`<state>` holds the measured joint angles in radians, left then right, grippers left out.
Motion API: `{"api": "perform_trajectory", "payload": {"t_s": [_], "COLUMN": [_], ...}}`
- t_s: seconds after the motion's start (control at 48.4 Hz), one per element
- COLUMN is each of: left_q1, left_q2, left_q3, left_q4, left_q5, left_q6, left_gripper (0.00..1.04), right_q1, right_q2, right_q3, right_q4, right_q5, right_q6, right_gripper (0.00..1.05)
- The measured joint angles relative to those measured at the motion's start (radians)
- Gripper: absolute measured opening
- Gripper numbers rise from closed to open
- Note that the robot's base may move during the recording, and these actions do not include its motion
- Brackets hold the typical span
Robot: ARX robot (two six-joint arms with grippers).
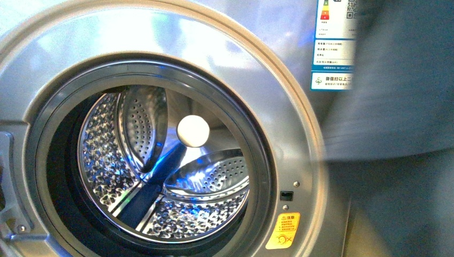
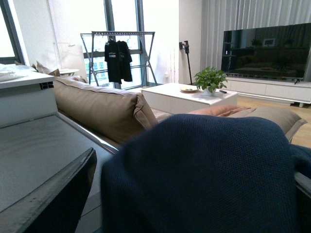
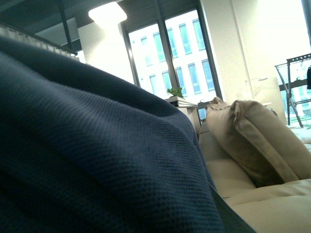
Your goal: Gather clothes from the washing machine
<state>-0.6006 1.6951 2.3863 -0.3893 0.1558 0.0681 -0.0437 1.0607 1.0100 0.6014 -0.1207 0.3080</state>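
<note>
The washing machine (image 1: 48, 69) fills the front view, its round opening showing the perforated steel drum (image 1: 107, 160). A blue streak (image 1: 152, 187) lies across the drum; I cannot tell whether it is cloth or a reflection. The clothes, a dark navy garment, show as a blur at the right of the front view (image 1: 401, 107). They fill the lower left wrist view (image 2: 204, 174) and most of the right wrist view (image 3: 87, 160). My right gripper is shut on the clothes and hidden under them. One dark finger (image 2: 53, 194) of my open left gripper shows beside the clothes.
A blue-white label (image 1: 334, 48) and an orange sticker (image 1: 284, 230) sit right of the porthole. A white round spot (image 1: 193, 131) shows inside the drum. The wrist views show a beige sofa (image 2: 102, 104), its cushion (image 3: 257, 141), a white coffee table (image 2: 189, 97) and a drying rack (image 2: 119, 53).
</note>
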Motion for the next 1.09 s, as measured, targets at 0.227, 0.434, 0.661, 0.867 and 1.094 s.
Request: {"api": "perform_trajectory", "payload": {"t_s": [0.227,0.434,0.661,0.867,1.094], "left_q1": [-0.006,-0.002,0.003,0.003,0.003], "left_q2": [0.0,-0.008,-0.009,-0.009,-0.009], "left_q3": [0.0,0.009,0.009,0.009,0.009], "left_q4": [0.0,0.003,0.003,0.003,0.003], "left_q5": [0.017,-0.008,-0.014,-0.014,-0.014], "left_q6": [0.002,0.0,-0.001,-0.001,-0.001], "left_gripper": [0.98,0.98,0.98,0.98,0.98], "right_q1": [-0.313,-0.618,-0.796,-0.818,-0.835], "right_q2": [-0.008,-0.003,0.002,-0.072,-0.17], "right_q3": [0.057,0.067,0.072,-0.057,-0.307], "right_q4": [-0.021,0.04,0.089,0.099,0.081], "right_q5": [-0.235,-0.365,-0.536,-0.663,-0.8], "right_q6": [0.204,0.424,0.583,0.588,0.52], "right_gripper": [0.05,0.05,0.05,0.05,0.05]}}
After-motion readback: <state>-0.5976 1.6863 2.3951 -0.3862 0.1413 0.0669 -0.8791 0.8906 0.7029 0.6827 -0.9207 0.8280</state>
